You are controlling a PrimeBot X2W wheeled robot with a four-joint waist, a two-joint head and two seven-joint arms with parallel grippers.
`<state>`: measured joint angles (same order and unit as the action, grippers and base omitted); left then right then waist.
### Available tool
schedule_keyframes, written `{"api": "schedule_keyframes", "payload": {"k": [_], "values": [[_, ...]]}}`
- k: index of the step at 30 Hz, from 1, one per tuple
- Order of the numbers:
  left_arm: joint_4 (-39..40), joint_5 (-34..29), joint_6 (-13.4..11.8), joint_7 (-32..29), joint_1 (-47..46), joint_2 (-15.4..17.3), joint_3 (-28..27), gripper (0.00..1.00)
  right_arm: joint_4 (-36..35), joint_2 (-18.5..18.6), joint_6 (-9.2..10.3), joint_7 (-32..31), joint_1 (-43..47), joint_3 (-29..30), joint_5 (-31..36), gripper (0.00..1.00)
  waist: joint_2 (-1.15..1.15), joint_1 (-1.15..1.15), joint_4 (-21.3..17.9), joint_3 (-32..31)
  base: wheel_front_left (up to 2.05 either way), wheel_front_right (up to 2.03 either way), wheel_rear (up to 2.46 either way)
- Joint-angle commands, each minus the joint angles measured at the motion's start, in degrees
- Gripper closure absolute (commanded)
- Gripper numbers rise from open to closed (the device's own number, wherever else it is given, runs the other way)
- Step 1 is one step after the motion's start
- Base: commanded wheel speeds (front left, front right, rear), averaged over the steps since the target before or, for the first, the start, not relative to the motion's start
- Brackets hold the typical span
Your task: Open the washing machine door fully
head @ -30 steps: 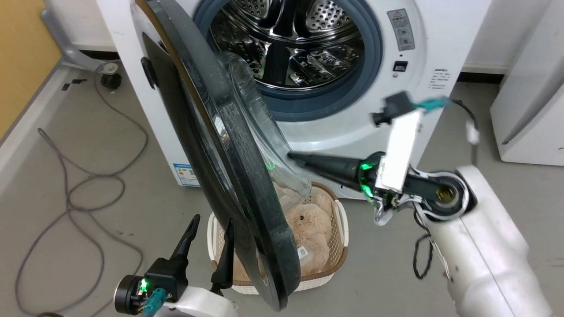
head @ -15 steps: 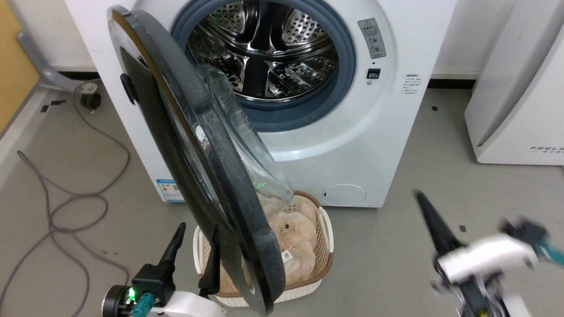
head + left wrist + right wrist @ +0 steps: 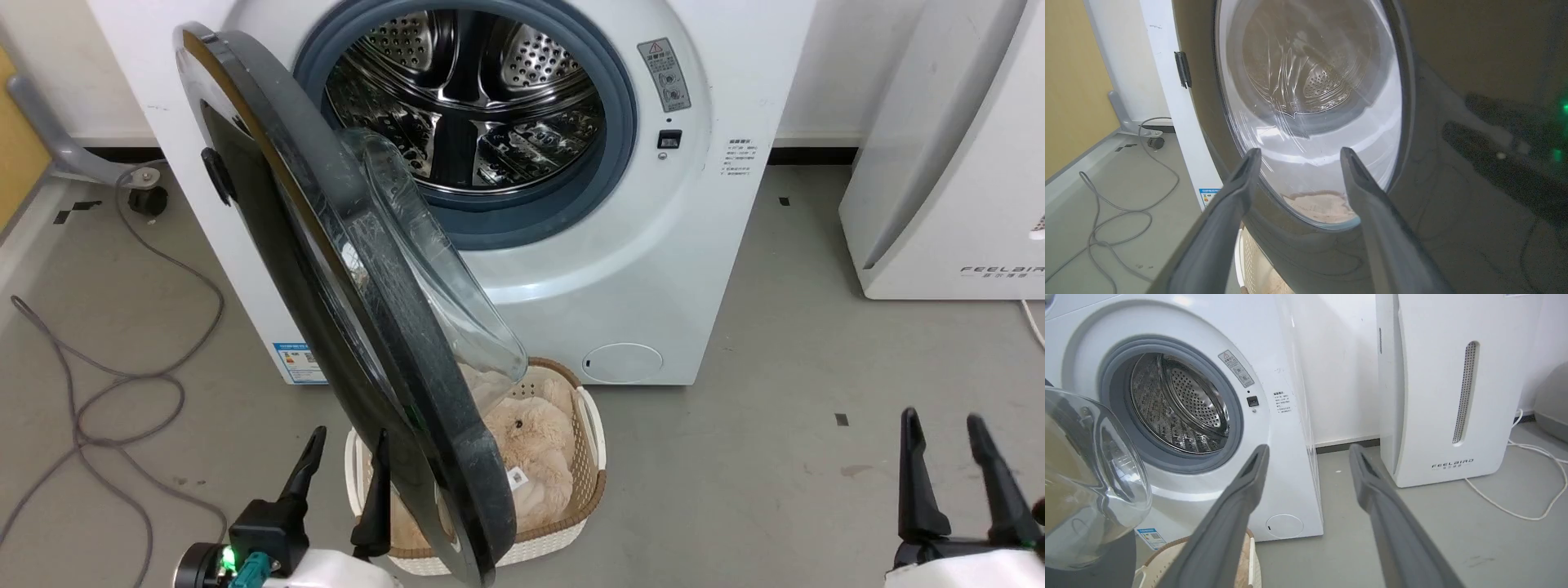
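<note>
The white washing machine (image 3: 653,269) stands ahead with its steel drum (image 3: 465,106) exposed. The washing machine door (image 3: 384,343) is swung out on its left hinge, roughly edge-on to me, its clear glass bowl facing right. My left gripper (image 3: 349,437) is open at the lower left, just left of the door's bottom rim and touching nothing. In the left wrist view the open left gripper (image 3: 1300,153) faces the door's outer face (image 3: 1433,163). My right gripper (image 3: 941,420) is open at the lower right, far from the door. The right wrist view has the right gripper (image 3: 1309,449) empty, the door's bowl (image 3: 1094,477) at the left.
A white basket (image 3: 592,457) holding a beige plush toy (image 3: 522,441) sits on the floor under the door's lower edge. A white FEELBIRD appliance (image 3: 1433,396) stands right of the washer. A grey cable (image 3: 106,384) loops on the left floor, a white cable (image 3: 1515,498) on the right.
My right arm has drawn back from the door's glass bowl to the lower right, and its fingers have spread wider. The head camera shifted. The door holds about the same angle.
</note>
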<state>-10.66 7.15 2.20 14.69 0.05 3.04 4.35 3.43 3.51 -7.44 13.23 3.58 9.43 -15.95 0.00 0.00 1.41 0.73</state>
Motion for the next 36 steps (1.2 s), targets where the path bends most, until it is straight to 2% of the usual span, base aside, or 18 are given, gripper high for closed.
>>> {"api": "schedule_keyframes", "payload": {"k": [1,4,7,12,20,21,22,30,36], "values": [[-0.1,-0.2,0.2,0.3,0.5,0.4,-0.3,0.0,-1.5,-0.4,-0.05,0.2,0.9,0.1,2.4,0.0,0.0,0.0,0.0,0.0,0.0,0.0,0.0],[-0.1,-0.4,0.2,0.3,0.5,0.3,-0.7,0.0,-5.8,-0.6,-0.05,-0.5,1.8,-0.8,9.7,0.0,0.0,0.0,0.0,0.0,0.0,0.0,0.0],[-0.1,-0.5,0.2,0.3,0.6,0.3,-0.8,0.0,-8.6,-0.6,-0.05,-2.1,3.1,-2.7,12.8,0.0,0.0,0.0,-0.1,-0.1,0.0,0.0,0.0],[-0.4,-0.8,0.4,0.3,0.6,0.3,-0.7,0.0,-9.5,-0.6,-0.05,-4.3,5.8,-5.7,13.1,0.0,0.0,0.0,-0.1,-0.1,0.0,0.0,0.0],[-0.7,-1.6,0.8,0.3,0.5,0.6,-0.5,0.01,-7.4,-0.6,-0.05,-3.8,6.3,-6.1,12.0,0.0,0.0,0.0,-0.2,0.1,0.0,0.0,0.0],[-0.6,-1.7,0.9,0.3,0.5,0.6,-0.5,0.89,-7.2,-0.6,-0.05,-3.7,6.2,-6.1,11.9,0.0,0.0,0.0,-0.2,0.1,0.0,0.0,0.0],[-0.4,-1.6,0.9,0.3,0.4,0.6,-0.5,1.0,-7.1,-0.6,-0.05,-3.6,6.1,-6.1,11.9,0.0,0.0,0.0,-0.2,0.1,0.0,0.0,0.0],[0.5,-1.7,0.7,0.3,0.3,0.6,-0.9,1.0,-6.3,-0.6,-0.05,-3.5,5.9,-6.0,11.3,0.0,0.0,0.0,0.0,-0.1,0.0,0.0,0.0],[4.2,-2.3,-0.1,0.3,0.1,0.6,-1.4,1.0,-5.9,-0.6,-0.05,-3.5,5.9,-5.9,10.8,0.0,0.0,0.0,0.2,-0.2,0.0,0.0,0.0]]}}
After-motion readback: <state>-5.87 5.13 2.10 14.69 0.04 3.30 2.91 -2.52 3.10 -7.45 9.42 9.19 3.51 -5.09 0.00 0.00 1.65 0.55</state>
